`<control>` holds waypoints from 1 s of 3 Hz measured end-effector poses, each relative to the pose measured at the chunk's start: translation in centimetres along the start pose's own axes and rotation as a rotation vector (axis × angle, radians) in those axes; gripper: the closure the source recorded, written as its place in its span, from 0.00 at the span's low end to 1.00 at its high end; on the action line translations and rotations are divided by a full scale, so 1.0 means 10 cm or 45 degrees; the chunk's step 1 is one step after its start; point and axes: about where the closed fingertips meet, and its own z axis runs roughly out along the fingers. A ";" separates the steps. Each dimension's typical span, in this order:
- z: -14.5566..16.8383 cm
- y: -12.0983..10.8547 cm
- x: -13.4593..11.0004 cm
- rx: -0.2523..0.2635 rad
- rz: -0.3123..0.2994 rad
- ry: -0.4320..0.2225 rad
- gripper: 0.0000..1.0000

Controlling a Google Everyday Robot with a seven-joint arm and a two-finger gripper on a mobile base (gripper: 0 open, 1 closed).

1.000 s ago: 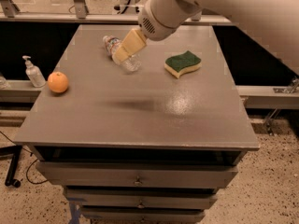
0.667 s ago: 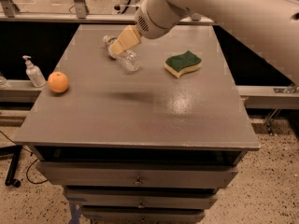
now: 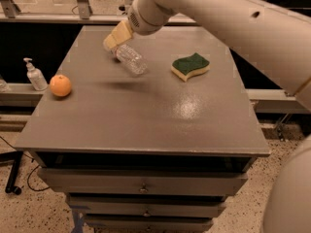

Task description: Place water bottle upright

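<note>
The water bottle (image 3: 131, 60) is clear and ribbed. It lies tilted on its side on the grey table (image 3: 146, 115) at the back, left of centre, with its upper end pointing back-left. My gripper (image 3: 116, 37), with tan pads, is at that upper end of the bottle, right over it and overlapping it in the view. The bottle's cap is hidden behind the gripper. The gripper is open and does not hold the bottle.
A green and yellow sponge (image 3: 190, 66) lies right of the bottle. An orange (image 3: 60, 85) sits at the table's left edge. A white pump-dispenser bottle (image 3: 34, 75) stands on a ledge beyond that edge. Drawers (image 3: 143, 186) are under the tabletop.
My gripper has moved left and slightly back along the bottle, from over its middle to its upper end. The bottle has stayed about where it was.
</note>
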 end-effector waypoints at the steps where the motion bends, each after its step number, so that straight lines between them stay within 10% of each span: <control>1: 0.29 -0.05 -0.16 0.005 -0.030 0.030 0.00; 3: 0.74 -0.08 -0.36 -0.065 -0.094 0.170 0.00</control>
